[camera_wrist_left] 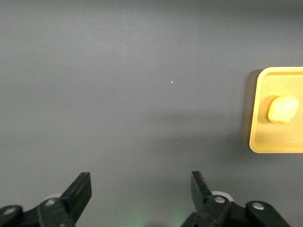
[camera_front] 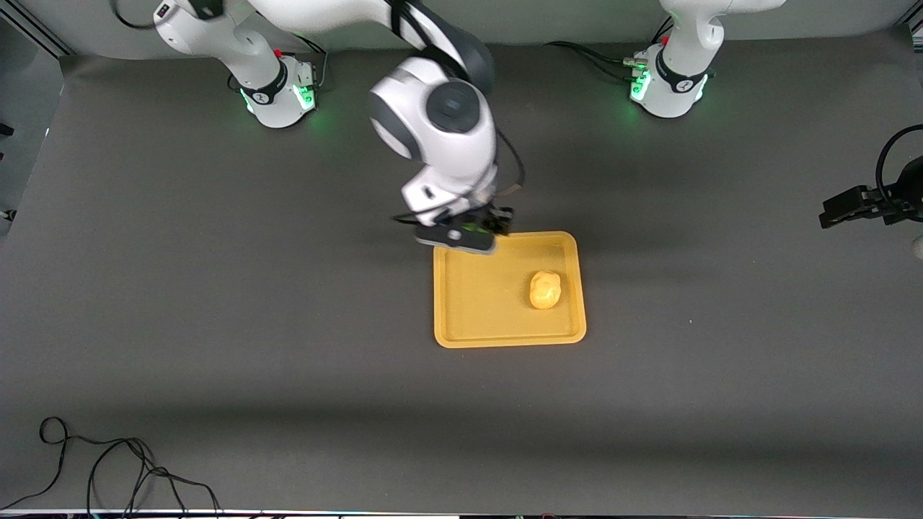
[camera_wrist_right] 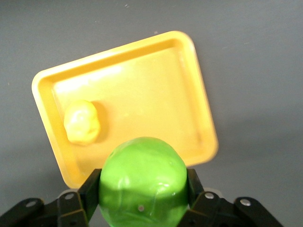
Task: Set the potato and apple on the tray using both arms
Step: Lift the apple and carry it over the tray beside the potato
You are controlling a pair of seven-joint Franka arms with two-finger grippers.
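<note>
The yellow-orange tray point(camera_front: 483, 310) lies mid-table. The yellow-tan potato point(camera_front: 545, 289) rests on it, toward the left arm's end. My right gripper point(camera_front: 466, 235) hangs over the tray's corner that is farthest from the front camera and toward the right arm's end. It is shut on the green apple point(camera_wrist_right: 143, 182), held above the tray point(camera_wrist_right: 142, 80) and potato point(camera_wrist_right: 81, 122); in the front view the wrist hides the apple. My left gripper point(camera_front: 828, 215) waits open and empty over bare table at the left arm's end; its wrist view shows the tray point(camera_wrist_left: 265, 142) and potato point(camera_wrist_left: 283, 109).
A grey mat point(camera_front: 216, 288) covers the table. A loose black cable point(camera_front: 115, 468) lies near the front camera at the right arm's end. Both arm bases point(camera_front: 277, 90) stand along the edge farthest from the front camera.
</note>
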